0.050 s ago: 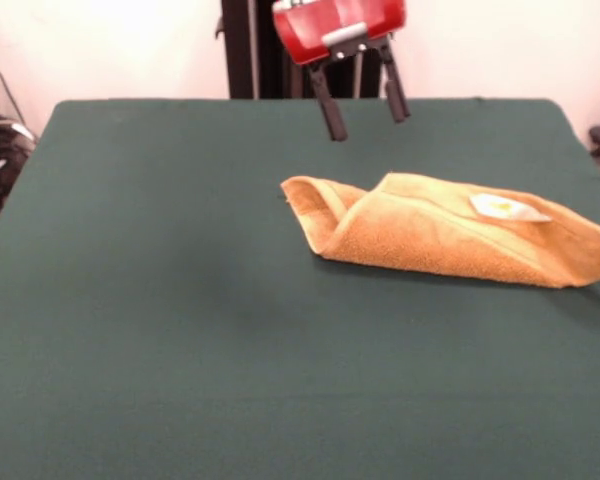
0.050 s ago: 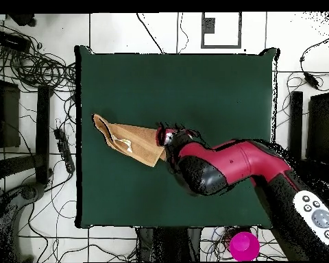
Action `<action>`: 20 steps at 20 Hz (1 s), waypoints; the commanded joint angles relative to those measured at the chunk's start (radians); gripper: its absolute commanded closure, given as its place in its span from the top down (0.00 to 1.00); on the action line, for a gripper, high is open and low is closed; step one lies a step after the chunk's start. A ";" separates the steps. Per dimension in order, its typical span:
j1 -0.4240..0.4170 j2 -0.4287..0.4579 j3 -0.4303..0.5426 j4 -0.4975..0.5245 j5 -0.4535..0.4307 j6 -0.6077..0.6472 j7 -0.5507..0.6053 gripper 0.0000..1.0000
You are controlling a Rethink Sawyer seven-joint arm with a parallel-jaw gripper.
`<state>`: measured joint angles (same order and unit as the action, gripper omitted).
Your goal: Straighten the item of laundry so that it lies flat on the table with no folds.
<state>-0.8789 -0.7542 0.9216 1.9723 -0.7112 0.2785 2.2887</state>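
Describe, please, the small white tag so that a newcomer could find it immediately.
On the large dark green cloth-covered table lies a folded orange-tan terry towel. The small white tag sits on its upper layer, the only white patch on the cloth.

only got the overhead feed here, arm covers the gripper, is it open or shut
Observer: Open. In the front view the gripper hangs in the air with its two fingers spread and nothing between them.
Operator: is it touching the towel
Observer: No. From the front, the fingertips stop above the table, clear of the towel.
Operator: towel flat yet
Observer: No. The front view shows the end nearest the gripper curled over into an open loop, with the white tag on top.
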 commanded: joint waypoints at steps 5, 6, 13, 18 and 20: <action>0.013 0.164 0.025 0.041 0.035 0.268 -0.235 1.00; 0.016 0.176 0.018 0.039 0.030 0.275 -0.237 1.00; 0.024 0.220 -0.003 0.001 0.009 0.349 -0.246 1.00; 0.025 0.266 0.008 -0.028 -0.016 0.345 -0.260 1.00; 0.026 0.276 0.012 -0.036 -0.023 0.341 -0.260 1.00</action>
<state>-0.8937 -0.5367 0.9234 1.9710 -0.7015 0.5215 2.2887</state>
